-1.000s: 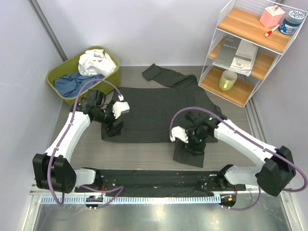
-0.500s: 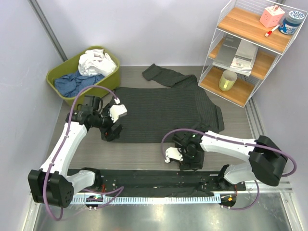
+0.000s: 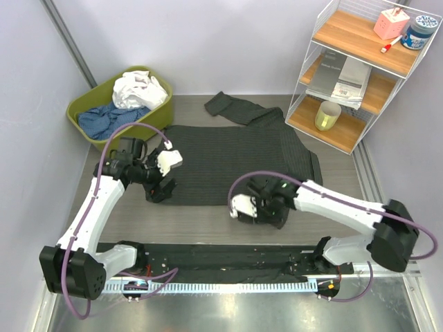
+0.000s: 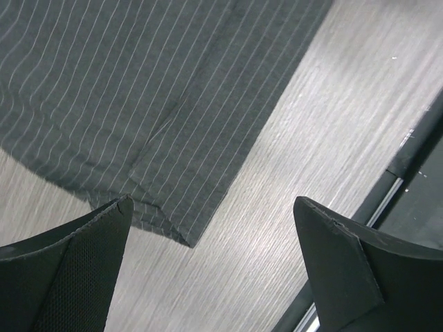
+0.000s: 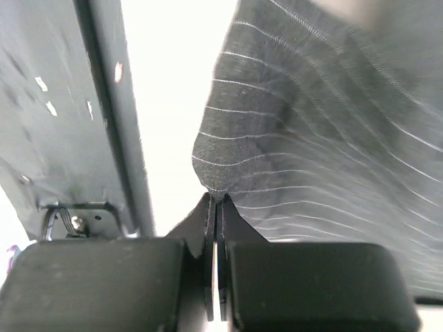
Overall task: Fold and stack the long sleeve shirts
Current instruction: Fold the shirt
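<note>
Green bin (image 3: 76, 109), far-left corner of tabletop (image 3: 208, 214): holds a crumpled white garment (image 3: 140, 88) on the far side and a blue garment (image 3: 104, 119) on the near side.

Wire shelf rack (image 3: 346, 31), far-right corner. Top shelf: pink item (image 3: 391, 24), blue-lidded jar (image 3: 419, 33); its label is too small to read. Middle shelf: flat printed papers (image 3: 346, 76), text illegible. Bottom shelf: yellow-green cup (image 3: 327, 116), upright.

Dark pinstriped long sleeve shirt (image 3: 228, 155) (image 4: 138, 83) (image 5: 311, 138): centre of tabletop, body spread flat, long axis running left to right. One sleeve angles off the far-right part of the body toward the far edge, cuff pointing left.

Left gripper (image 3: 162, 184) (image 4: 212, 202): jaws spread wide, holding nothing, hovering over the shirt's near-left corner; the wrist view shows that corner lying flat on the wood grain.

Right gripper (image 3: 266, 213) (image 5: 218, 197): jaws pinched tight on a fold of shirt fabric, near the near edge, right of centre. Cloth bunches at the pinch.
</note>
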